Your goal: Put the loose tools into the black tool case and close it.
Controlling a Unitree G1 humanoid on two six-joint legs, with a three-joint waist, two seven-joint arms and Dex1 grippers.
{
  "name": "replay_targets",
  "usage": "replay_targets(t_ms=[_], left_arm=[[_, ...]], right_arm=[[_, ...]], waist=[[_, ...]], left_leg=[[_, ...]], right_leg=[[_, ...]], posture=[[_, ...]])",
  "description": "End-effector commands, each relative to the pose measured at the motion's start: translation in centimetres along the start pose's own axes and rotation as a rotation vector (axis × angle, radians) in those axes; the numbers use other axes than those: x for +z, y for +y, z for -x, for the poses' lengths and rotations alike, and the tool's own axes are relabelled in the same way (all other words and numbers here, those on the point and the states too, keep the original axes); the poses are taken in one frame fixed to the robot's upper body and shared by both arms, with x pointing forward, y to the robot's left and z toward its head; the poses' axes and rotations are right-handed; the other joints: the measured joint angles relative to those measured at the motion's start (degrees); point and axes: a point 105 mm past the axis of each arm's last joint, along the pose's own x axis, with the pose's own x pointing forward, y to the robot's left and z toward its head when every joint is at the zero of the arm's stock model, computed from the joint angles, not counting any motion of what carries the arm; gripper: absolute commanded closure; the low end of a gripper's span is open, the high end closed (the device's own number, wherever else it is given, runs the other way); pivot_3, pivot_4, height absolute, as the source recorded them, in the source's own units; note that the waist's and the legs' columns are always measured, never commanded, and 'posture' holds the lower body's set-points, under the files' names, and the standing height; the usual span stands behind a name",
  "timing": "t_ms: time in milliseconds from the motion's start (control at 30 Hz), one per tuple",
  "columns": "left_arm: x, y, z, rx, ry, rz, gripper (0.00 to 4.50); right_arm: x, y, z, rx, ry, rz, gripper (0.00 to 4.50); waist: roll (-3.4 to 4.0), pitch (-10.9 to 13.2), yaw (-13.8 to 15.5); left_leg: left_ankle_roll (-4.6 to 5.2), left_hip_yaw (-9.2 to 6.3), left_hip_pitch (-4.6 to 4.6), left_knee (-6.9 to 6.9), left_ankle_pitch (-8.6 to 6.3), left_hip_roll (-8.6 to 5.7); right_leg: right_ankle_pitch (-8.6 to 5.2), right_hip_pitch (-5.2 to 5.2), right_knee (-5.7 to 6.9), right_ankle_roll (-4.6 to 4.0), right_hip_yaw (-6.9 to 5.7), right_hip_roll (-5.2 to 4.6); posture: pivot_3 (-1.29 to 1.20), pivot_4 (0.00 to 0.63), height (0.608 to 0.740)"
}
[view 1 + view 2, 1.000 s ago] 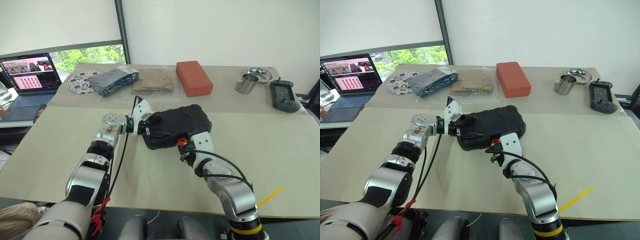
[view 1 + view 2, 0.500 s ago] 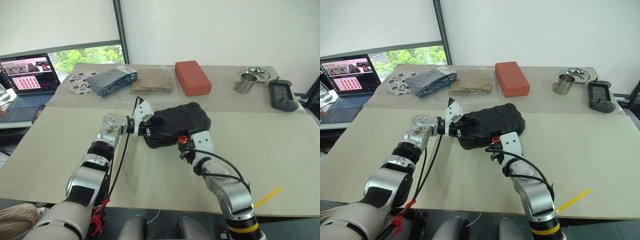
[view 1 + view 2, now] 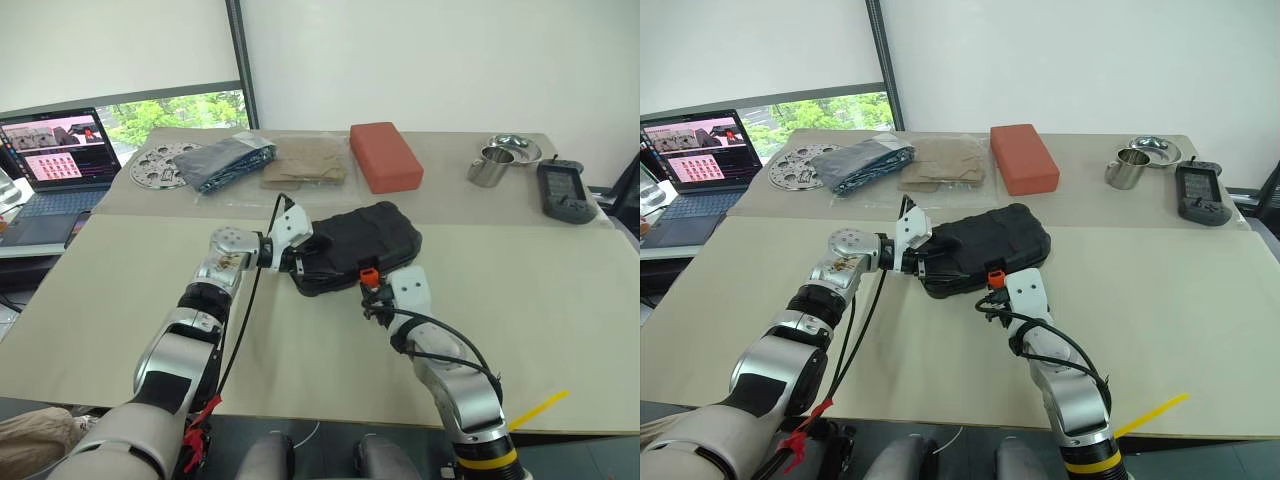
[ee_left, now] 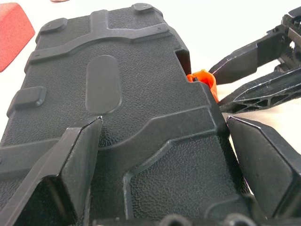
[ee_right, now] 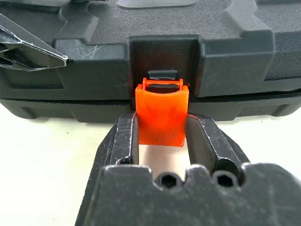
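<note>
At frame centre a black tool case carries an orange latch; toward the upper middle lies a red block on the beige table.

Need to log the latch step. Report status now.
Left hand open, straddling the closed black tool case. Right hand shut on the orange latch. Nothing in the way.
</note>
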Motion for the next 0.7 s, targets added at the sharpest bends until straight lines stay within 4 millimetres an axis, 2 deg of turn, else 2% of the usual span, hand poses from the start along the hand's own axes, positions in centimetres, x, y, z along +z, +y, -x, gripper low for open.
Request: replay_targets(t_ms=[33,400,700], left_arm=[[-6.0,-2.8,-0.8,-0.056,0.174,0.138,0.0],[-7.3,-3.7,-1.4,-0.058,0.202,0.143,0.0],[-7.3,-3.9,-1.7,-0.068,0.201,0.14,0.0]], right_arm=[[3.5,-0.5,0.5,-0.022,-0.18,-0.019,3.27],[2.8,-1.2,0.5,-0.026,-0.283,-0.111,3.27],[1.9,-1.6,0.1,-0.038,-0.322,-0.056,3.27]], waist=[[0.0,-0.06,0.02],[0.01,-0.29,0.15],[0.0,-0.31,0.14]], left_leg=[[0.0,0.0,0.0,0.0,0.0,0.0],[0.0,-0.02,0.04,0.02,0.0,-0.06],[0.05,-0.02,0.06,0.03,0.04,-0.13]], right_leg=[[0.0,0.02,-0.03,0.0,0.0,-0.01],[-0.01,0.2,-0.12,0.02,0.05,-0.11],[-0.01,0.24,-0.1,0.03,0.07,-0.17]], posture=[[0.0,0.15,0.74],[0.0,0.15,0.74],[0.0,0.15,0.74]])
